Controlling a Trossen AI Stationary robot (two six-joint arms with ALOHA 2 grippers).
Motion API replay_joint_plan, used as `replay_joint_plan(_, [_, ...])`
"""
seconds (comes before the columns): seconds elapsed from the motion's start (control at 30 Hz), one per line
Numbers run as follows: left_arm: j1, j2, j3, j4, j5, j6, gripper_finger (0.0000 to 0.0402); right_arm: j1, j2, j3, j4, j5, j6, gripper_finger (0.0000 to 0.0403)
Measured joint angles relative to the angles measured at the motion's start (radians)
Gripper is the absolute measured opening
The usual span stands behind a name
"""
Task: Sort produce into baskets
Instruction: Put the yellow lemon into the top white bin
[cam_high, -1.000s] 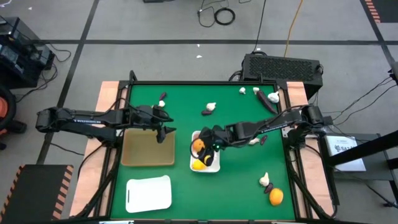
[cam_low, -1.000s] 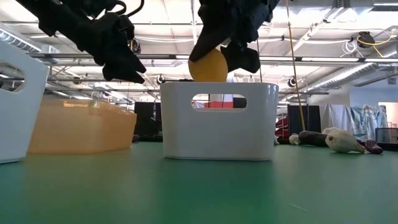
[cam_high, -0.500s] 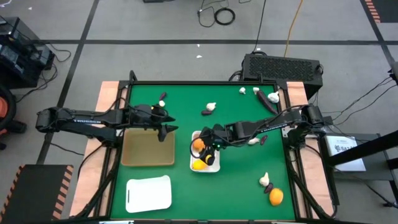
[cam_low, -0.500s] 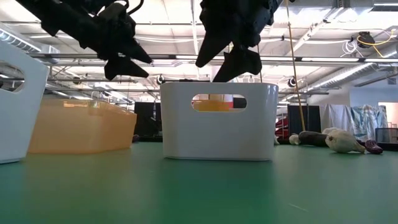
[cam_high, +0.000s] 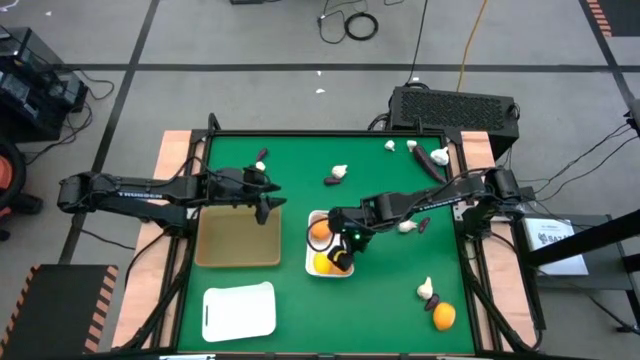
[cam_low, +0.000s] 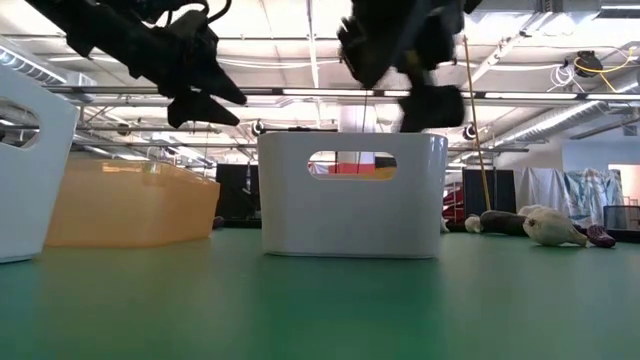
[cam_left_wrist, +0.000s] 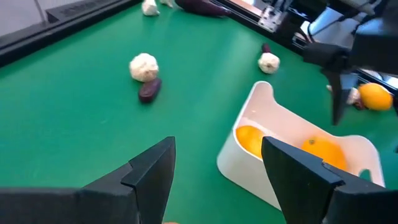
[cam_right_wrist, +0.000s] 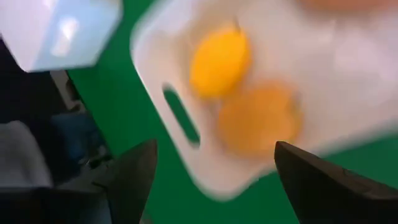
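I count three baskets, four citrus, five or so garlic bulbs, and maybe four purple veggies.

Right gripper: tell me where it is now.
In the high view the right gripper hangs open over the middle white basket, near the table's centre, above the two orange fruits and the yellow one lying in it.

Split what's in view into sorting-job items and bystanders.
Job: white plastic basket holding two orange citrus fruits and a yellow one; tan square basket; second white basket; loose whitish garlic bulb; open right gripper.
Bystanders: black vented box; coiled floor cable.
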Motion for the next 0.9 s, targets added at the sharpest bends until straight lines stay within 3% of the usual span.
replay_joint_plan(0.33, [0.0,0.002,0.0,0.0,-0.04,0.037,0.0246,0.165,-0.002,0.0,-0.239,-0.122,0.378,0.0313])
replay_joint_plan(0.5, [0.0,0.002,0.0,0.0,-0.039,0.06,0.0246,0.29,-0.021,-0.001,-0.279,-0.144,0.569,0.0313])
replay_joint_plan(0.73, [0.0,0.002,0.0,0.001,-0.039,0.063,0.0246,0.453,-0.057,-0.001,-0.518,-0.155,0.842,0.0313])
replay_joint_plan(0.9, [0.017,0.009,0.0,-0.001,-0.039,0.087,0.0246,0.527,-0.07,-0.007,-0.513,-0.15,0.965,0.0313])
